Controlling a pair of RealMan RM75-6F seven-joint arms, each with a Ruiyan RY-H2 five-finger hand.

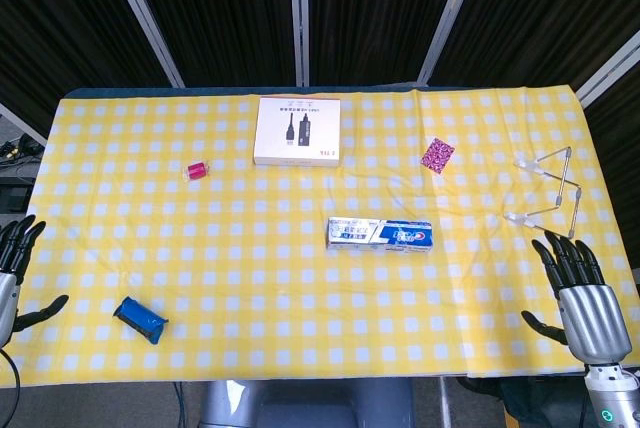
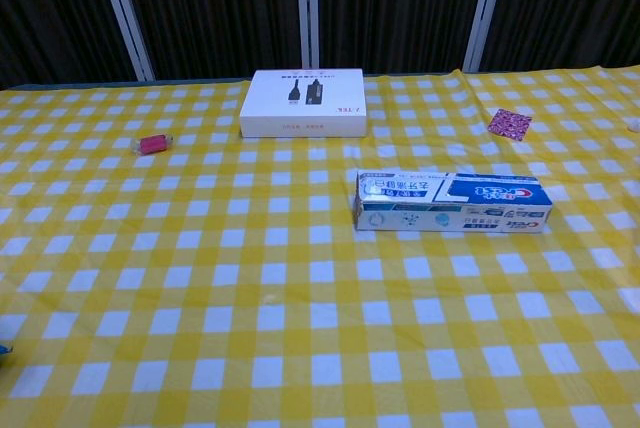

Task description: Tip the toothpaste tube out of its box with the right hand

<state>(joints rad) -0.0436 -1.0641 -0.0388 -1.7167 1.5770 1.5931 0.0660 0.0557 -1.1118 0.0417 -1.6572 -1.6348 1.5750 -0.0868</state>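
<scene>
The toothpaste box [image 1: 380, 235] lies flat on the yellow checked tablecloth [image 1: 250, 278], lengthwise left to right, a little right of centre. In the chest view the toothpaste box [image 2: 453, 202] shows its blue and white print; the tube inside is hidden. My right hand [image 1: 580, 293] hovers at the table's front right corner, fingers spread and empty, well right of the box. My left hand [image 1: 14, 273] sits at the front left edge, fingers apart, holding nothing. Neither hand shows in the chest view.
A white flat carton [image 1: 298, 131] lies at the back centre. A small red item [image 1: 195, 170] is at the left, a blue object [image 1: 140, 319] near the front left, a pink patterned square [image 1: 437, 155] at the right, and a clear triangular frame [image 1: 548, 190] at the far right.
</scene>
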